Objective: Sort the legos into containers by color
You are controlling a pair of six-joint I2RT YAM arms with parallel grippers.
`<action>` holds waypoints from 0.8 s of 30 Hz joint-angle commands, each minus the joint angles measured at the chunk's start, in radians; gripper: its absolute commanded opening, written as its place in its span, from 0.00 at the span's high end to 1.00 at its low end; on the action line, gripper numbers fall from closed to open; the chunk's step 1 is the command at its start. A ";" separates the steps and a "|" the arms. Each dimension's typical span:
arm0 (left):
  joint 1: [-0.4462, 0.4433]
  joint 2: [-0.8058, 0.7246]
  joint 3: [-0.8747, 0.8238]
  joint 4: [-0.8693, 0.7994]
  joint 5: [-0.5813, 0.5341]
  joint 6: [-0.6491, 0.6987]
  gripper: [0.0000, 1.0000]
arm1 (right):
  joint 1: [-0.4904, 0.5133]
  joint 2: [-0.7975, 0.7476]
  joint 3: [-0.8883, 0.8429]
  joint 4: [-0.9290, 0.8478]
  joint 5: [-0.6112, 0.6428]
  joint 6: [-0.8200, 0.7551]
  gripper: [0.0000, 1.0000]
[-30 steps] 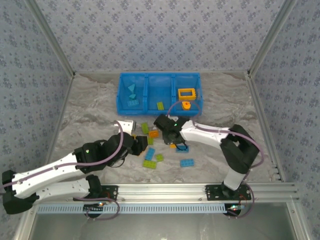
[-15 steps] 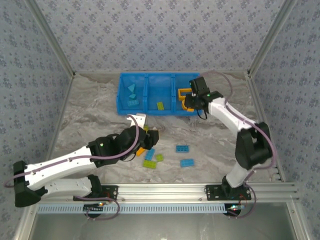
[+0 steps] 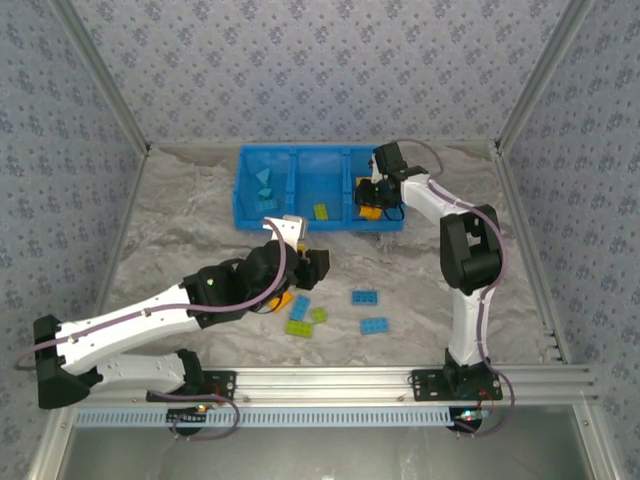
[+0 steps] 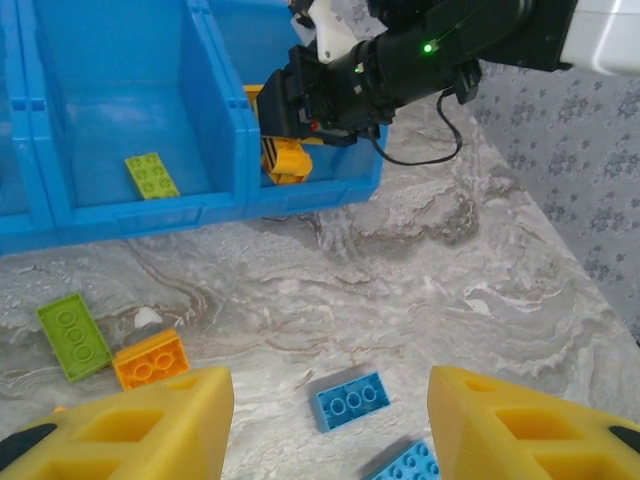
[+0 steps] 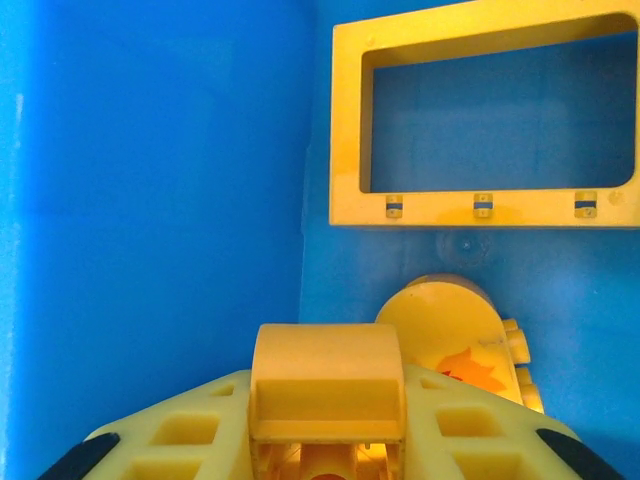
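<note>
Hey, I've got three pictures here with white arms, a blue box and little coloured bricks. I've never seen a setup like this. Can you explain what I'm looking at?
These are two robot arms bolted to the near edge of a marbled table. They are sorting toy bricks by colour into a blue bin with three compartments. The wide picture comes from a fixed camera overhead. The other two come from cameras on the wrists, so the yellow shapes at the bottom are each arm's own fingers. Loose bricks in blue, green and orange lie on the table. The left claw hangs open over them, empty. The right claw reaches into the bin's right compartment, letting go of an orange brick near an orange frame.
</note>
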 commanded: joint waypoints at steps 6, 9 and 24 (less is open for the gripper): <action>0.002 0.005 0.040 -0.010 -0.001 0.015 0.46 | -0.002 0.003 0.066 -0.051 -0.002 0.005 0.47; 0.002 -0.003 0.035 -0.023 -0.010 0.007 0.46 | -0.002 -0.047 0.074 -0.068 0.029 0.005 0.46; 0.338 0.136 0.040 -0.471 0.122 -0.368 0.43 | 0.241 -0.842 -0.499 0.312 0.247 -0.072 0.45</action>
